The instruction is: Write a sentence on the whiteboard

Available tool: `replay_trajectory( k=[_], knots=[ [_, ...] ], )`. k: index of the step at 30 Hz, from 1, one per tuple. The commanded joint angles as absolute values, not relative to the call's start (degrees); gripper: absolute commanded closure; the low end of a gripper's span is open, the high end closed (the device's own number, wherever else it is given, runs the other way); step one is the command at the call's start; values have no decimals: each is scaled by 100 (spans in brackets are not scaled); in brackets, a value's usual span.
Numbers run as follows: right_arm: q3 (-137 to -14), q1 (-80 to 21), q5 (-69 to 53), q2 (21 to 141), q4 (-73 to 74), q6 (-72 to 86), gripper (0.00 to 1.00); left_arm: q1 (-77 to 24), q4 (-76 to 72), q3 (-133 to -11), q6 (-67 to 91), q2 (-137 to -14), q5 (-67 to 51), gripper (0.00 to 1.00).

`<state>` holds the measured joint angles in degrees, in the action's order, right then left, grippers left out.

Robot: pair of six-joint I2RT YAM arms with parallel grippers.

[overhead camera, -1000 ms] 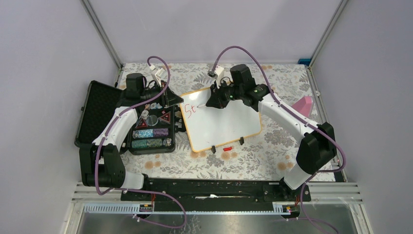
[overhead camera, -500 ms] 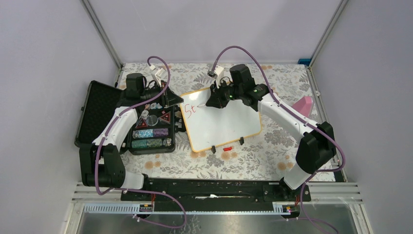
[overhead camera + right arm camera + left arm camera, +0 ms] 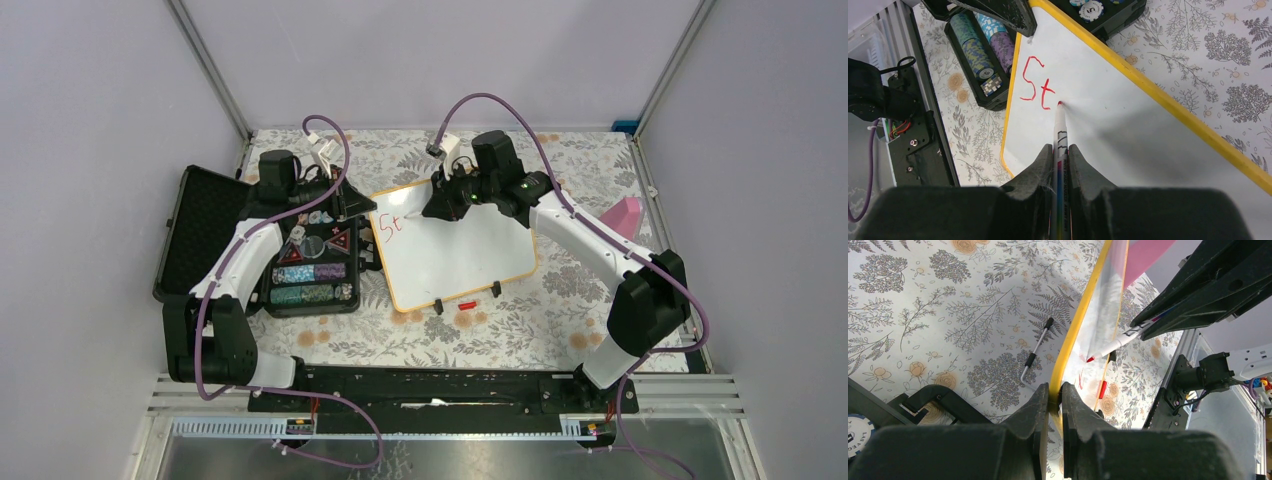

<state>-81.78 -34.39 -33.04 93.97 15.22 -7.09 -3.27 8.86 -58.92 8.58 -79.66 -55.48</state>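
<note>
**Top external view: whiteboard pinned at one edge, marker tip down on it**

From above, the whiteboard (image 3: 455, 250) lies mid-tabletop (image 3: 560, 290), turned at an angle, with its two black feet (image 3: 438, 306) on the near edge. Both arms reach in from either side and meet at its far left corner.

The left jaws are clamped on the board's yellow frame. In the left wrist view the frame edge runs straight into the narrow slot between the two fingers (image 3: 1035, 415), which press it from both sides.

The right jaws are closed tight on a marker (image 3: 1060, 135), which sticks out ahead of them. Its red tip touches the white surface just right of the red letters (image 3: 1037, 89), which read "St" and sit near the far left corner. The rest of the white surface is unmarked.

An open black case (image 3: 300, 250) sits to the board's left, its lid flat on the tabletop on the far side from the board. Rows of chips (image 3: 979, 50) in blue, green and purple fill its trays. The board's left corner is right up against the case, though I can't tell whether they touch.

A small red piece (image 3: 466, 304) lies on the tabletop just off the near edge, between the two feet. The board's wire stand shows against the floral cloth close to the frame. Something pink (image 3: 625, 217) rests well off to the right, near the wall.
</note>
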Motion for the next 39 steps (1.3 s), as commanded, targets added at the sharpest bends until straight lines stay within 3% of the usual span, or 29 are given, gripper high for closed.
replay_trajectory(
  k=[1,39],
  knots=[
    [-8431,-3480,-3334,9399,1331,-742,100,-475,1081,-5964,607,-8042,-5449,100],
    [-7752,-3521,-3184,9133,1395,-903,100,-475,1082,-5985,606,-8077,-5419,100]
  ],
)
